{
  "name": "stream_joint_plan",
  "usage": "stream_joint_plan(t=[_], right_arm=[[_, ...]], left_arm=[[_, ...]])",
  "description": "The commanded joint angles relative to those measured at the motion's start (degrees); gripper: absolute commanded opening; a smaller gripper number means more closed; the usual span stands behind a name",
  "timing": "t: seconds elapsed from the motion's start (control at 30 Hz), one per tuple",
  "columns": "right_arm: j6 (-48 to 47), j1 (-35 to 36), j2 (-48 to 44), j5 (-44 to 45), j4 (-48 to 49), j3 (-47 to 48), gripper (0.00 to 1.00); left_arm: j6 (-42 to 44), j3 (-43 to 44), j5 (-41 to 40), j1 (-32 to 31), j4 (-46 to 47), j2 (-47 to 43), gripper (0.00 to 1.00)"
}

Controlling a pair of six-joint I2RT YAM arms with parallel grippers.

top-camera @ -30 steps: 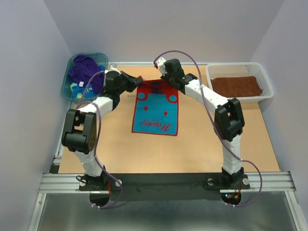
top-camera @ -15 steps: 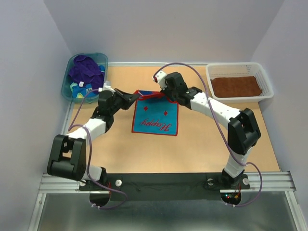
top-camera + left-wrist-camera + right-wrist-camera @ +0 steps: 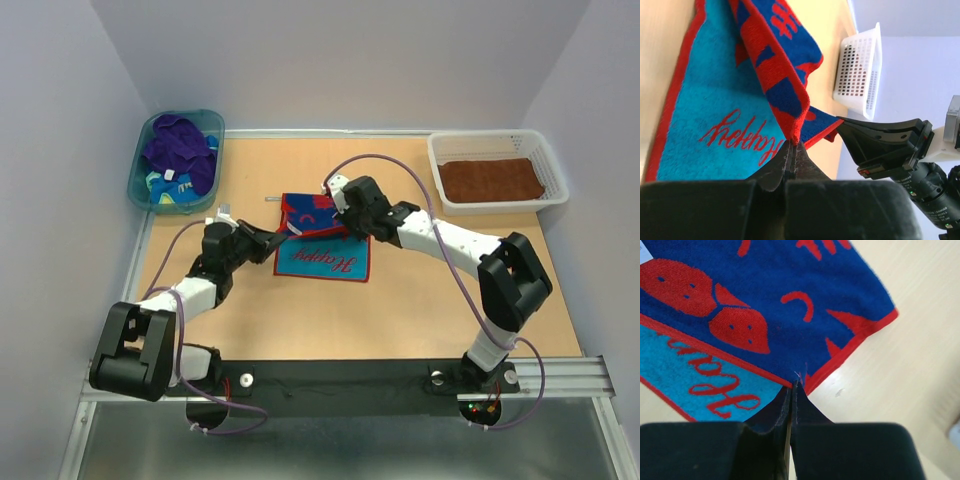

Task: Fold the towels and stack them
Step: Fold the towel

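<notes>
A red-edged towel (image 3: 322,262) with a teal face and red lettering lies mid-table. Its far part is folded over towards the near side and shows a dark blue back with red marks (image 3: 308,213). My left gripper (image 3: 286,237) is shut on the left corner of that turned-over edge, pinched at the tips (image 3: 794,147). Shut on the right corner is my right gripper (image 3: 337,226), which nips the red hem (image 3: 794,385). The towel (image 3: 715,115) is stretched taut between the two grips. A brown towel (image 3: 492,178) lies flat in the white basket. Purple towels (image 3: 178,148) sit in the teal tub.
The teal tub (image 3: 137,170) stands at the back left with a teal-and-yellow cloth (image 3: 160,186) under the purple ones. The white mesh basket (image 3: 440,165) stands at the back right, and it also shows as the basket (image 3: 860,70) behind the right arm's gripper body (image 3: 885,145).
Both grippers have drawn the towel's far edge towards the near side and lower, laying the blue back over the teal face. Both arms have pulled in and dropped.
</notes>
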Motion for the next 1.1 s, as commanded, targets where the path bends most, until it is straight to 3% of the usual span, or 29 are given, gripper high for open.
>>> stream_joint_plan(t=[0.0, 0.4, 0.67, 0.93, 1.03, 1.07], right_arm=[[1.6, -5.3, -2.8, 16.7, -11.4, -3.4, 0.01], [5.2, -4.9, -1.5, 11.1, -14.7, -6.7, 0.01], [2.9, -4.4, -1.7, 19.9, -15.3, -0.4, 0.0], [8.4, -3.0, -3.1, 10.9, -20.9, -3.8, 0.02], [12.1, -2.8, -2.7, 6.0, -22.3, -6.8, 0.09], [13.9, -2.7, -2.6, 3.8, -23.1, -7.2, 0.11]], left_arm=[[3.6, -5.1, -10.1, 4.5, -2.3, -2.6, 0.0], [2.9, -11.6, -10.9, 4.5, -2.4, -2.6, 0.0], [2.7, -9.3, -9.6, 4.5, -3.1, -3.1, 0.0], [1.8, -11.8, -10.5, 4.5, -5.9, -4.4, 0.0], [2.4, -12.6, -9.4, 4.4, -5.6, -3.9, 0.07], [2.4, -12.7, -9.2, 4.4, -6.2, -3.9, 0.17]])
